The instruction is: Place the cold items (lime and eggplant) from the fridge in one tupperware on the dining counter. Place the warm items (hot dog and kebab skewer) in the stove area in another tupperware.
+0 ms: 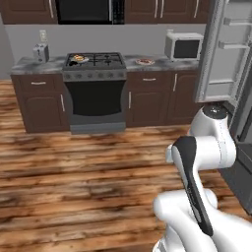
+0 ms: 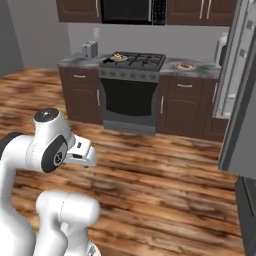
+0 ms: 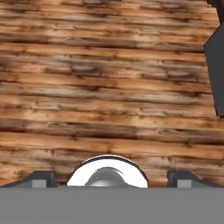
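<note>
While the pincer [image 3: 111, 179] gapes wide over bare floor, one plate sits near one stove [image 1: 95, 66].

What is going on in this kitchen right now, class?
The white robot arm stands on the wooden floor beside the open fridge door, some way from the stove. Its claw is open, holds nothing and points down at bare floorboards. A pan of food sits on the stove's left burner and a plate on the counter to the right. No item has been picked up.
</note>
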